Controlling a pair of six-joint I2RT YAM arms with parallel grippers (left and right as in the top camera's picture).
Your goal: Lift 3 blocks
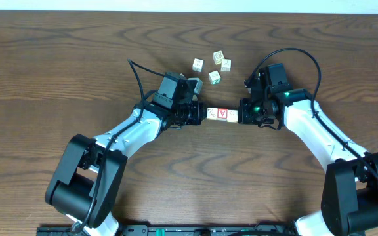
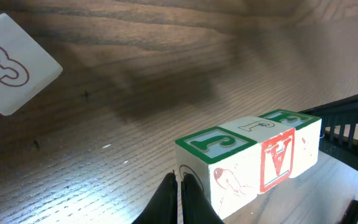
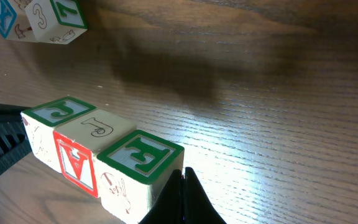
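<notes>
Row of three alphabet blocks [image 1: 222,114] pinned end to end between both tools, mid desk [image 1: 58,65].
Left tool [image 1: 202,115] and right tool [image 1: 241,115] both closed, fingertips pressing row ends; can't tell if row is off desk yet.

Pale blocks [image 3: 98,158] show green-bordered end tops (middle face red, white A) on dark wood-grain table [image 3: 278,93].

Overhead: bright, even, sharp; arms throw only soft shadows on the table [image 1: 44,78]. Wrist views: dimmer toward the top, a broad soft shadow across the wood, white glare on the grain beside the blocks [image 2: 253,155]. Blocks in focus; fingertips [image 3: 197,208] at the bottom edge are dark and blurred.
</notes>
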